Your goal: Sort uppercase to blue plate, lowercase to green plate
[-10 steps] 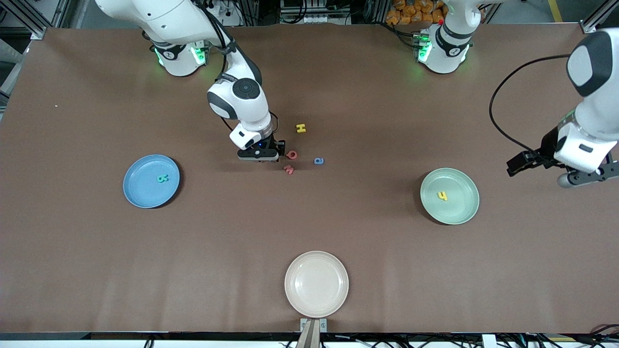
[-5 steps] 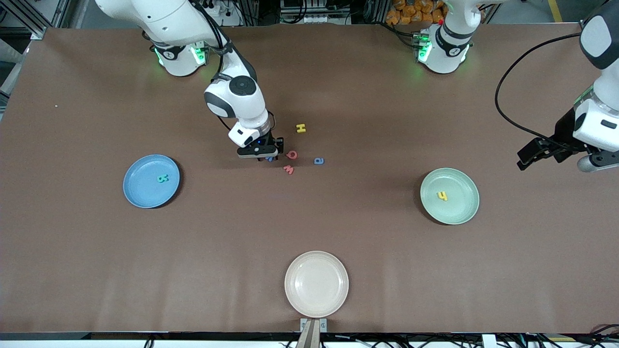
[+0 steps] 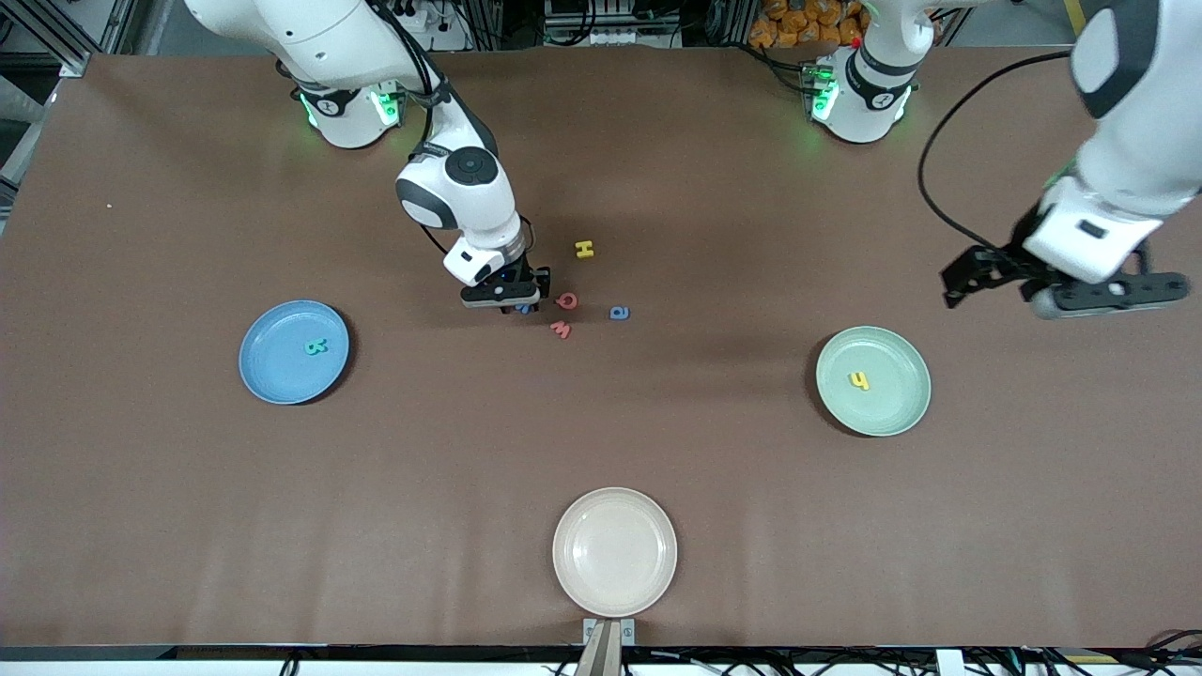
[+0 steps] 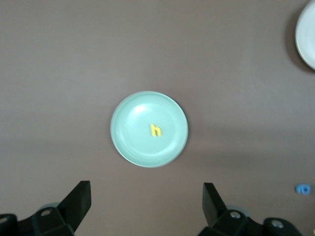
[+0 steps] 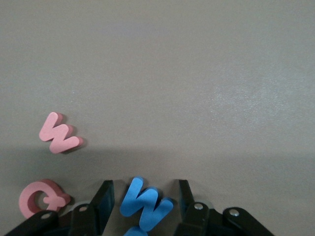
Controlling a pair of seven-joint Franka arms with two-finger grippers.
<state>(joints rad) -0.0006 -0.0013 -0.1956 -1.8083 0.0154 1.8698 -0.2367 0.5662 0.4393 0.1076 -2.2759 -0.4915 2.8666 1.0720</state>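
**Right gripper straddling the blue W, left arm on the move**

Starting at the right gripper [image 5: 142,201]: its jaws sit one on each side of the big blue W [image 5: 145,205], which lies flat on the brown table [image 3: 601,432]. There's a sliver of gap on both sides, so we'd call the jaws open around it and not yet pinching. Makes sense — it's a capital, so we reckon it's headed for the blue plate [image 3: 268,371], where the teal R [image 3: 315,346] already lies.

Just beside the gripper are the red Q [image 5: 42,198] and the smaller red w [image 5: 60,133], neither touching the blue letter. The Q sits closest to one finger, so that's the piece we'd worry about getting nudged on the lift. A bit toward the left arm's end is the blue a [image 3: 619,313], and the yellow H [image 3: 584,249] lies farther from the front camera than the rest of the bunch.

The left gripper [image 4: 146,200] is moving through the air near the green plate [image 4: 123,142], jaws wide apart and holding nothing. The yellow h [image 4: 156,130] is already in that plate. The cream plate [image 3: 573,573] sits at the near edge — well out of the way.
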